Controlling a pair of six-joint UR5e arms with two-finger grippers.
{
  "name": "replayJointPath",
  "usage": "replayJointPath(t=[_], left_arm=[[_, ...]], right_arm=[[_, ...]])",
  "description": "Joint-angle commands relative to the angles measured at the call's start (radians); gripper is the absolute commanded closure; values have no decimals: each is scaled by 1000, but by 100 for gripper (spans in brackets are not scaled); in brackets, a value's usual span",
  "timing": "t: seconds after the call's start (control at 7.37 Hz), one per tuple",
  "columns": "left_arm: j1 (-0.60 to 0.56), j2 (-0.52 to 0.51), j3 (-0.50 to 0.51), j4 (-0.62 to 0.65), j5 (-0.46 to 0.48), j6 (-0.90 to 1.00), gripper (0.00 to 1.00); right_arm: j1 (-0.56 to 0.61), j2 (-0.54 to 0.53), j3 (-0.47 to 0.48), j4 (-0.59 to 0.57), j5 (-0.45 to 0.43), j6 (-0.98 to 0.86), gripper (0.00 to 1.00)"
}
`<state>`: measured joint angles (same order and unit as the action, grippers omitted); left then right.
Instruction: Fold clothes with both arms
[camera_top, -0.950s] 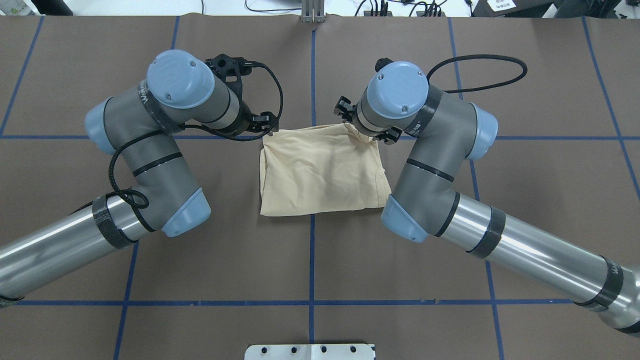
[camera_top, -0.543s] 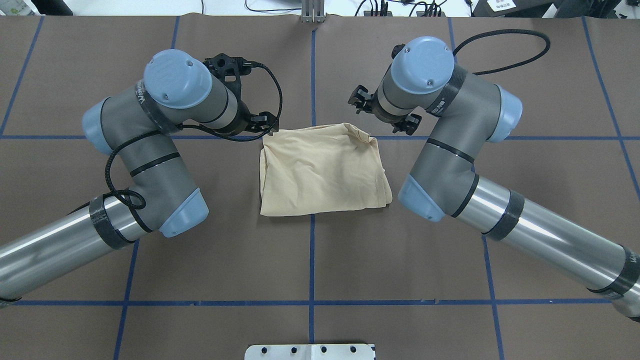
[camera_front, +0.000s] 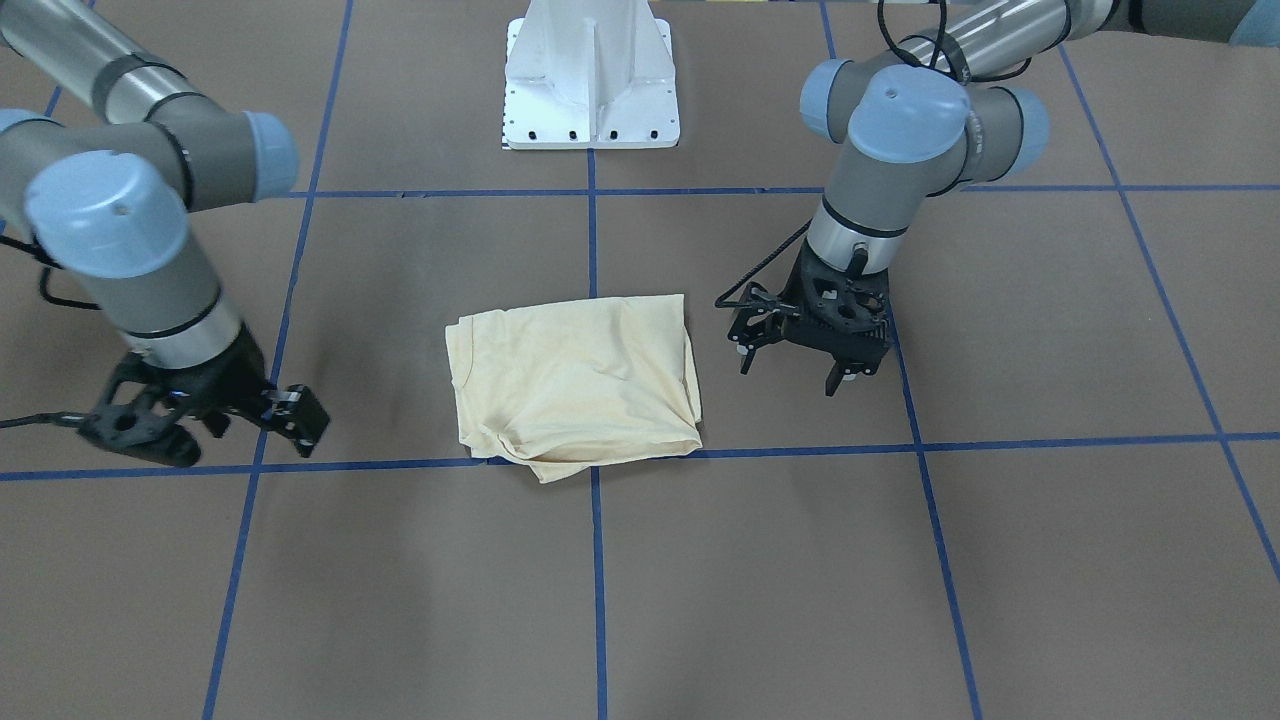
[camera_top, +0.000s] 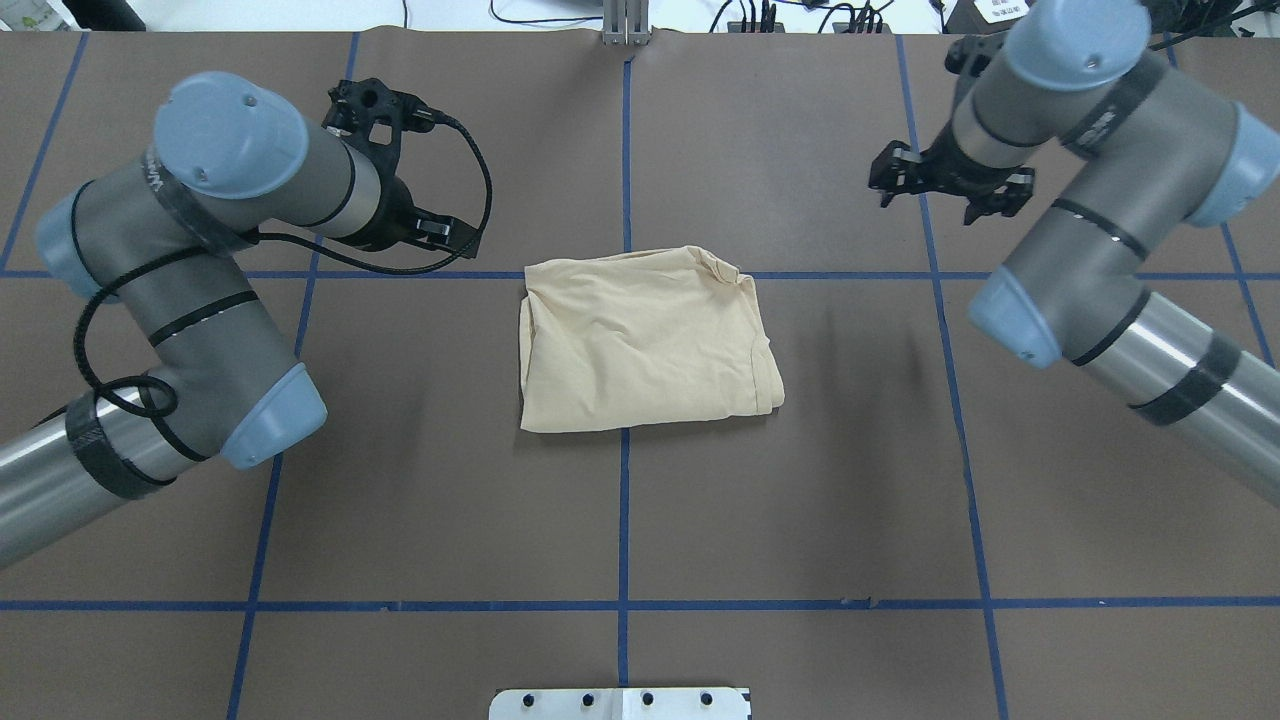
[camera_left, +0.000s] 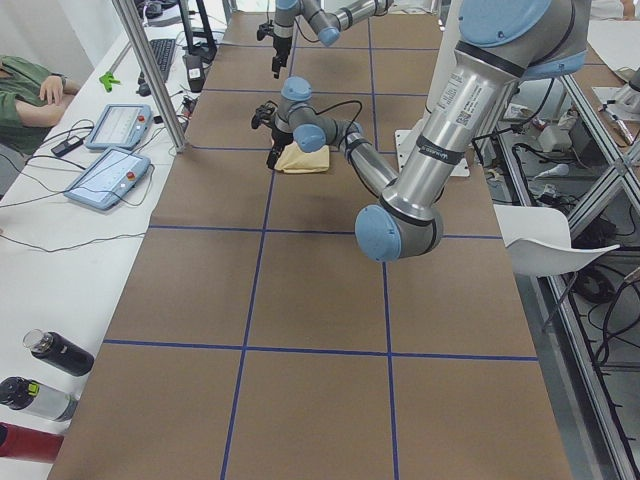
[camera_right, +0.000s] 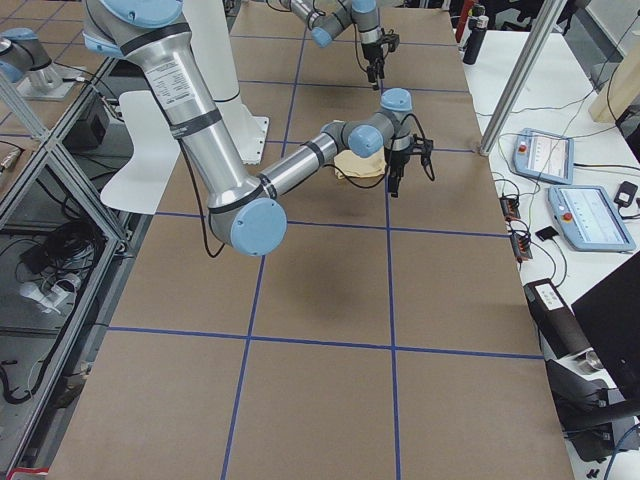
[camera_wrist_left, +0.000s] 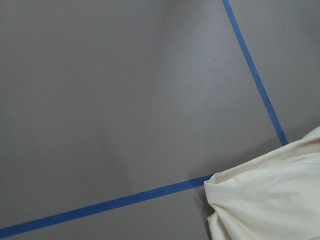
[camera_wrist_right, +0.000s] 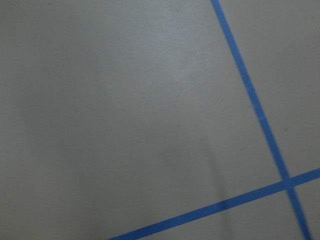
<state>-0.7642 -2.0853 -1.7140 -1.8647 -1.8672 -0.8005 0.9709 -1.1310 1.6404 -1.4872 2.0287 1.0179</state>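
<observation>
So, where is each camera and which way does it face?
Front-facing: across the brown table, facing the robot; pale cream-yellow T-shirt, black left gripper, right gripper.
Overhead: behind the robot, looking forward and down; grey-silver left arm, right arm.
Exterior left: table's left end, looking along it; left arm nearest.
Exterior right: opposite end; right arm nearest.
Left wrist: down on table, blue tape, T-shirt corner; no body.
Right wrist: table, tape only.
Shared: both wrist views show tape.
</observation>
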Motion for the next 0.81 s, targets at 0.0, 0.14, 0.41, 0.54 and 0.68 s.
replayJointPath(t=[0.0,0.14,0.41,0.54,0.68], left_arm=[[-91,72,-36,-1,-102,140,0],[-143,102,-36,-2,-162,224,0],[-281,195,-36,-4,-231,450,0],[-349,253,-36,-1,-254,581,0],[-441,327,-21,5,-297,633,0]], right_arm=[[246,-168,-7,-8,143,-497,0],[353,-220,-52,-2,197,-692,0],[530,-295,-158,-2,292,-1065,0],[564,-385,-159,7,295,-1164,0],[572,-412,-146,8,297,-1183,0]])
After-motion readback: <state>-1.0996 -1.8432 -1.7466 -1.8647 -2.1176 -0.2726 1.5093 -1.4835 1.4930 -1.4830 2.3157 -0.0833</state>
